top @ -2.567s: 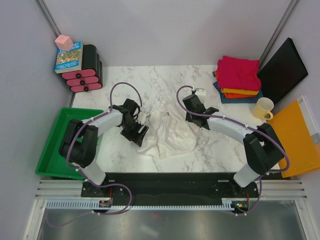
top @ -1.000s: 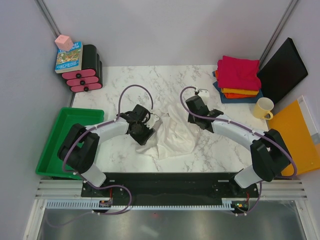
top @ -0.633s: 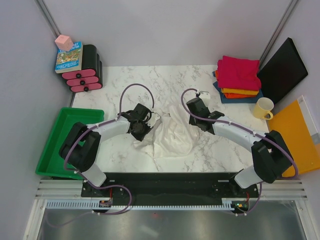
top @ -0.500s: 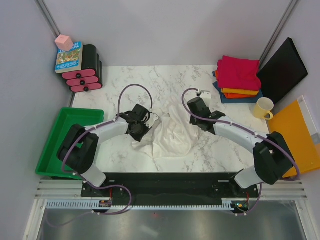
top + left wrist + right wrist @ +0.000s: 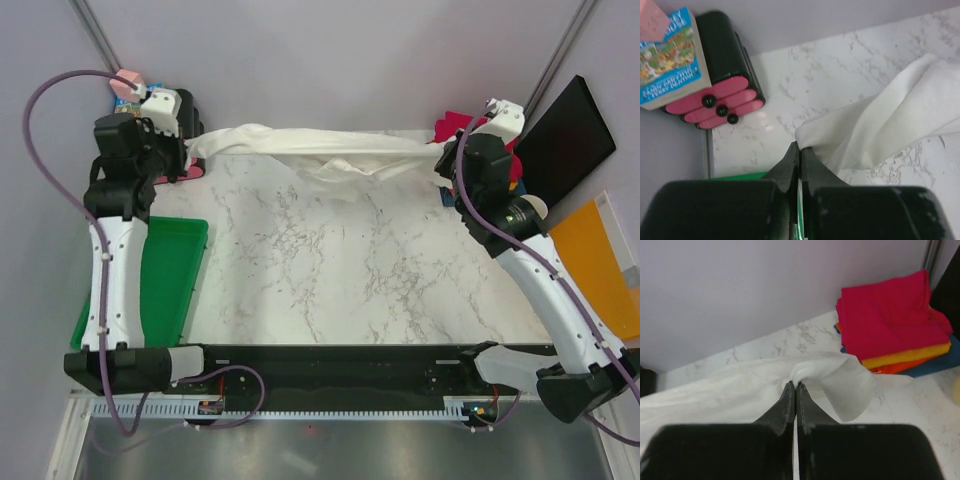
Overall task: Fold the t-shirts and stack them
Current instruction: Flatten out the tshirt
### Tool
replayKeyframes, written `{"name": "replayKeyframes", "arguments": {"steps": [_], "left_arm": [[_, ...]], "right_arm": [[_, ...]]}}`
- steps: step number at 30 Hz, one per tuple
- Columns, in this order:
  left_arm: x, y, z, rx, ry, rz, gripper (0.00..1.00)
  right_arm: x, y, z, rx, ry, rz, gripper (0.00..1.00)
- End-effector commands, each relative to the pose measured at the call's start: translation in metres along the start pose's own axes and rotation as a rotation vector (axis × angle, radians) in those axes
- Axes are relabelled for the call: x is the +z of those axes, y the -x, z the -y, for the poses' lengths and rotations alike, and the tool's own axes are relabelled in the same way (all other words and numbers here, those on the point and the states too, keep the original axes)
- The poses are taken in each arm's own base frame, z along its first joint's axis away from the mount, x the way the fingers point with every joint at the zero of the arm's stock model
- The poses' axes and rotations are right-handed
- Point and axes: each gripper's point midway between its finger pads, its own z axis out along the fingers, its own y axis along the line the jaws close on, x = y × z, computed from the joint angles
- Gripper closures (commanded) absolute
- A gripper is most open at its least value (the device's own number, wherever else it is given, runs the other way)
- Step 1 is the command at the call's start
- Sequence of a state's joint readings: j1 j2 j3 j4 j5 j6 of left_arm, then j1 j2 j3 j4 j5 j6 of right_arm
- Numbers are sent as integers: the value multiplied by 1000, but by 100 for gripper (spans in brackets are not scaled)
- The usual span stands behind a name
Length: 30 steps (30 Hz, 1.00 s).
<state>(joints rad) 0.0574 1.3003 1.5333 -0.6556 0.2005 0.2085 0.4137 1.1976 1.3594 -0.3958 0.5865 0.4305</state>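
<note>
Half a second ago the off-white shirt [image 5: 330, 155] lay crumpled mid-tabletop [image 5: 350, 270] between our lowered arms. Now we hold it raised and stretched wide across the far side. Our left gripper [image 5: 799, 150] pinches one end and our right gripper [image 5: 794, 388] is clamped on the other. The wrist views show the closed fingers biting cloth. The right one also shows the folded stack just beyond: magenta tee [image 5: 890, 310] on top, orange tee [image 5: 900, 360] beneath, dark blue tee [image 5: 946, 359] lowest.
</note>
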Motion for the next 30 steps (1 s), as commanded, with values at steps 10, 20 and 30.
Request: {"name": "replayKeyframes", "arguments": {"steps": [10, 20, 30], "left_arm": [[-8, -70, 2, -68, -24, -145, 98], [-110, 46, -7, -75, 45, 249, 98], [-172, 85, 9, -32, 47, 384, 98]], "right_arm": [[-2, -62, 37, -100, -40, -153, 100], [-69, 64, 31, -21, 63, 130, 100], [-101, 98, 20, -15, 169, 154, 100]]}}
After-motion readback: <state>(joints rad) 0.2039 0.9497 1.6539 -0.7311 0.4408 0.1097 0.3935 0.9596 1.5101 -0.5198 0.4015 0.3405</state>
